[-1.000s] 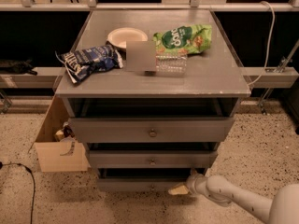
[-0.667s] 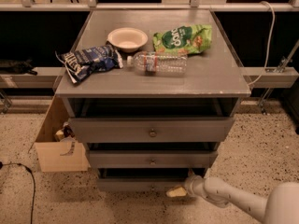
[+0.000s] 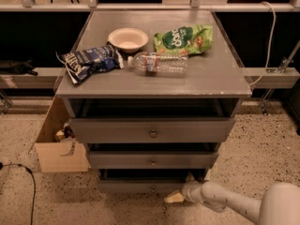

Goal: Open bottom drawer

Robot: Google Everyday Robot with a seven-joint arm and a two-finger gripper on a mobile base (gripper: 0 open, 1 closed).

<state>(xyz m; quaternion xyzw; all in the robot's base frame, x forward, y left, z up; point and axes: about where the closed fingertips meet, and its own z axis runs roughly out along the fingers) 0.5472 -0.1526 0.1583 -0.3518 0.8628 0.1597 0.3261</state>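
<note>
The bottom drawer (image 3: pixel 140 185) is the lowest and narrowest gray front of the gray cabinet (image 3: pixel 220 86), just above the floor. Its knob shows faintly. A dark gap lies above its front panel. My gripper (image 3: pixel 175 197) has cream-coloured tips and sits low at the right part of that drawer's front, near its lower edge. My white arm (image 3: pixel 234 204) reaches in from the bottom right corner. The middle drawer (image 3: pixel 153 160) and the top drawer (image 3: pixel 153 131) stand slightly out, each with a small round knob.
On the cabinet top lie a white bowl (image 3: pixel 127 38), a green chip bag (image 3: pixel 183 39), a blue chip bag (image 3: pixel 89 62) and a clear water bottle (image 3: pixel 158 63) on its side. A cardboard box (image 3: pixel 58 146) stands left of the cabinet. A black cable (image 3: pixel 28 182) runs on the speckled floor.
The water bottle has stayed lying still on its side. My gripper has dropped slightly lower at the bottom drawer's front.
</note>
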